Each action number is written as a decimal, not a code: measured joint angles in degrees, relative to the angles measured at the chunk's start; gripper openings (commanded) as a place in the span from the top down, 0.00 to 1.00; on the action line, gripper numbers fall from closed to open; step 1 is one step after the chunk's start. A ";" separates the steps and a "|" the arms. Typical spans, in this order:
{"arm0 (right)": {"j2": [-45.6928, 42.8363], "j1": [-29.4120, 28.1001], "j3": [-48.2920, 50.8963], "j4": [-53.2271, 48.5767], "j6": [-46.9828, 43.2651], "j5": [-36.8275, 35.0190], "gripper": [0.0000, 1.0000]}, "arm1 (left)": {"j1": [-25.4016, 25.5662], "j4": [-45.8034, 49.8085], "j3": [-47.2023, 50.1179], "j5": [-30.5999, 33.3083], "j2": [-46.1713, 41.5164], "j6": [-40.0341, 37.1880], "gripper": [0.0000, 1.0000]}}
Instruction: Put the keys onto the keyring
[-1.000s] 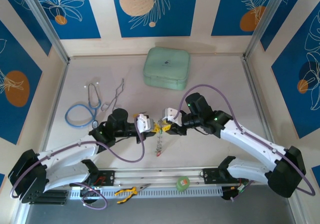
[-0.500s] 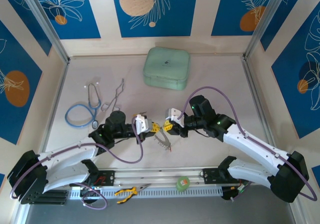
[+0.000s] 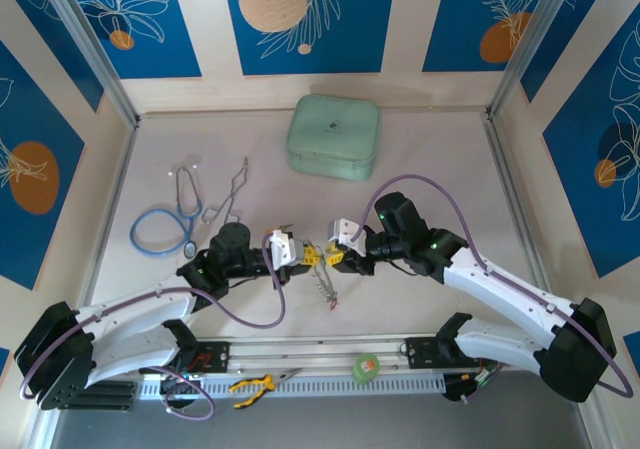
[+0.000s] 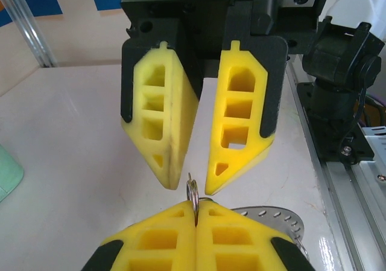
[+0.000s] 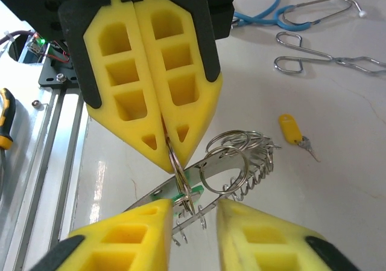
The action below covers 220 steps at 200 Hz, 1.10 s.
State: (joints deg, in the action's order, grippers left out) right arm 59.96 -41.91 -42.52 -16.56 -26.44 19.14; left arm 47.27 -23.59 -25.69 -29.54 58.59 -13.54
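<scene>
In the top view, the left fingers [image 3: 303,255] and the right fingers [image 3: 331,258] are seen tip to tip near the middle of the bench [image 3: 450,169], and the keyring [image 3: 325,284] is hung between and below them. A green case [image 3: 333,137] is set well behind. A stethoscope [image 3: 165,219] and metal tongs [image 3: 230,194] lie to the left, with pliers [image 3: 252,384] and a tape roll [image 3: 366,367] on the near rail.

In the left wrist view, the left fingers are pressed together, with one loop of the keyring pinched at their tips. The right fingers are spread just opposite that loop.

In the right wrist view, the bunched loops are seen just above the spread right fingers. A yellow key [image 5: 291,128] lies apart on the bench beside the bunch, and the tongs and stethoscope are farther back.
</scene>
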 measured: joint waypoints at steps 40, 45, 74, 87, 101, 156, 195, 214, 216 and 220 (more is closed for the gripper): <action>0.31 -0.09 -0.07 -0.72 -0.90 0.61 0.97 | 0.00 0.07 0.00 -0.02 0.00 -0.09 1.00; 0.31 -0.09 -0.09 -0.81 -0.87 0.63 0.98 | 0.00 0.09 0.00 -0.02 0.00 -0.26 1.00; 0.31 0.33 -0.11 -1.05 -0.96 0.63 1.00 | 0.00 0.02 0.00 -0.04 0.00 -0.26 1.00; 0.52 0.55 -0.11 -1.07 -0.92 0.72 1.00 | 0.00 -0.09 0.00 -0.09 0.02 -0.22 1.00; 1.55 0.79 -0.28 -1.27 -0.70 0.85 0.99 | 0.00 -0.31 0.00 -0.50 0.09 -0.20 1.00; 5.92 1.44 -3.15 -4.28 -0.57 2.56 0.78 | 0.00 -1.29 -0.02 -1.09 1.20 -0.04 1.00; 1.75 2.58 -1.16 -2.14 -0.07 3.43 0.70 | 0.00 -5.99 0.07 -1.07 2.75 1.11 1.00; -1.16 3.02 1.64 0.92 -0.07 3.39 0.69 | 0.00 -8.92 0.28 -0.98 5.22 1.92 1.00; -1.46 3.10 2.08 1.40 -0.07 3.41 0.69 | 0.00 -9.33 0.37 -0.92 5.55 2.03 1.00; -1.97 3.26 2.93 2.32 -0.04 3.41 0.70 | 0.00 -10.08 0.55 -0.87 6.05 2.25 1.00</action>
State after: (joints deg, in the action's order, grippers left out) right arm 58.00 -38.65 -39.59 -14.24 -26.48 22.55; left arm 47.27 -33.67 -25.15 -30.41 64.64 -11.29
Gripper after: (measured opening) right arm 0.303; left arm 0.040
